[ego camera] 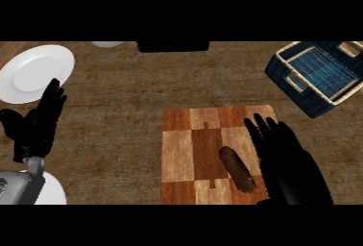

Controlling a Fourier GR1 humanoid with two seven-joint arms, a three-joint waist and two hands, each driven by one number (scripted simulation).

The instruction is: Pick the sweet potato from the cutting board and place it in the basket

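Observation:
A long brown sweet potato [236, 169] lies on the checkered wooden cutting board [191, 158], toward its right half near the front. My right hand [287, 161] hovers just right of the potato with its fingers straight and pointing away from me, beside the potato and not around it. The dark blue woven basket [305, 93] with a cream rim stands at the far right of the counter and looks to hold nothing. My left hand [39, 122] rests open at the left edge, fingers up.
A white plate [32, 72] lies at the far left, partly behind the left hand's fingertips. A black object [172, 46] and a pale round thing [108, 44] sit at the counter's back edge. Bare wooden counter spreads between board and basket.

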